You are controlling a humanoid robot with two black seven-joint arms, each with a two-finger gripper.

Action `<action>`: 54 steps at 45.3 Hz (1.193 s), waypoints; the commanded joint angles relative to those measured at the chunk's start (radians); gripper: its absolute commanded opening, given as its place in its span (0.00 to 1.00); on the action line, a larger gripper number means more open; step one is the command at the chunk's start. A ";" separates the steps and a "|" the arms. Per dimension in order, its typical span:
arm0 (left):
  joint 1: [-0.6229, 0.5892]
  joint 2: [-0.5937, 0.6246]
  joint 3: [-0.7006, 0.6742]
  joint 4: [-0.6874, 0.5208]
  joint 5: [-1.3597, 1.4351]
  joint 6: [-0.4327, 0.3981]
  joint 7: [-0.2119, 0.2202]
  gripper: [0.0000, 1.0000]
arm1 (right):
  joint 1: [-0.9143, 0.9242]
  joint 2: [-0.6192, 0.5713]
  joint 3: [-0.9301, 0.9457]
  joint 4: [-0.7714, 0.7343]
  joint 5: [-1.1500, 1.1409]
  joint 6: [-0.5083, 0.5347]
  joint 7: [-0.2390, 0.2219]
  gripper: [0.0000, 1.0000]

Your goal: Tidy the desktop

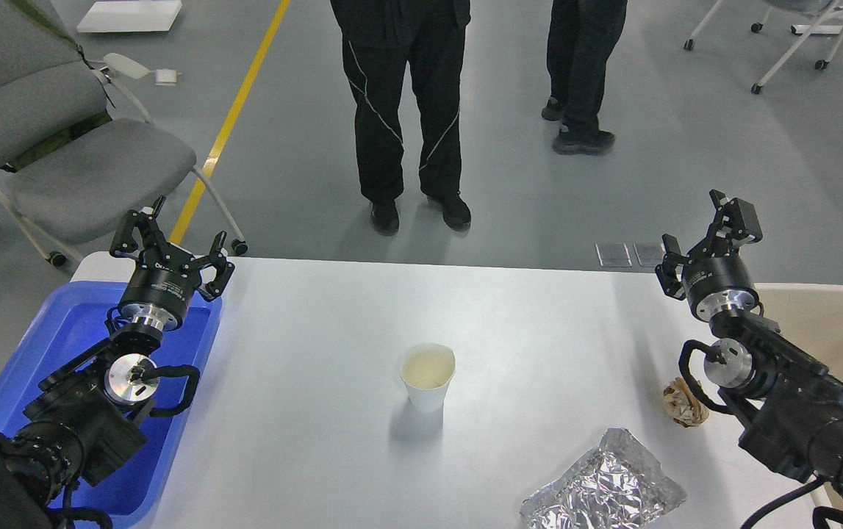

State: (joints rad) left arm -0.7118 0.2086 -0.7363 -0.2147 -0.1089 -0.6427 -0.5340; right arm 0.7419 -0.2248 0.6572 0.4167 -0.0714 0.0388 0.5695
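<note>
Left gripper (171,235) raised above the far end of the blue plastic tray (61,323), fingers splayed wide, nothing between them. Right gripper (704,235) likewise lifted, over the far right edge of the table, fingers apart and empty. Both held high and off to the sides, probably to keep the working area unobstructed before a first reach.

White desktop (318,441) filling the middle and lower view, between the two arms. Three loose items left on it: a white paper cup (428,378) upright near the centre, apparently with a little pale liquid at the bottom; a crumpled sheet of aluminium foil (601,485) lying flat toward the near right; a small brownish crumpled wad (684,402), perhaps paper or a wrapper, just beside the right arm.

Blue tray set at the left edge, seemingly empty where visible, and a beige bin (825,323) at the right edge: most likely one for keepers, one for rubbish. Foil and wad nearest the bin, so sensibly work for the right arm. Cup calling for an upright, gentle grip, given possible spillage.

Beyond the table, two people's legs (406,110) and a grey chair (61,147).
</note>
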 commanded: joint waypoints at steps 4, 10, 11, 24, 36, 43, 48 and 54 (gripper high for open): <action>0.000 0.000 0.000 0.000 0.000 0.000 -0.001 1.00 | 0.001 0.025 0.005 -0.032 0.004 0.001 0.001 1.00; 0.000 0.000 0.000 0.000 0.000 0.000 -0.001 1.00 | 0.002 0.024 -0.001 -0.035 0.002 0.007 0.001 1.00; 0.000 0.000 0.000 0.000 0.000 0.000 -0.001 1.00 | 0.004 0.022 -0.001 -0.035 0.004 0.007 0.001 1.00; 0.000 0.000 0.000 0.000 0.000 0.000 -0.001 1.00 | 0.016 0.016 -0.011 -0.036 -0.002 0.009 0.001 1.00; 0.000 0.000 0.000 0.000 0.000 0.000 -0.001 1.00 | 0.068 0.006 -0.011 0.028 0.002 -0.004 -0.223 1.00; 0.000 0.000 0.000 0.000 0.000 0.000 -0.001 1.00 | 0.071 -0.111 -0.039 0.246 -0.030 -0.004 -0.284 1.00; 0.000 0.000 0.000 0.000 0.000 0.000 -0.001 1.00 | 0.074 -0.194 -0.111 0.387 -0.051 -0.016 -0.301 1.00; 0.000 0.000 0.000 0.000 0.000 0.000 -0.001 1.00 | 0.117 -0.278 -0.177 0.491 -0.134 -0.016 -0.451 1.00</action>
State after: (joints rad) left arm -0.7118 0.2090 -0.7364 -0.2148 -0.1089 -0.6427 -0.5353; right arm 0.8140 -0.3600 0.5780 0.6840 -0.1117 0.0302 0.3034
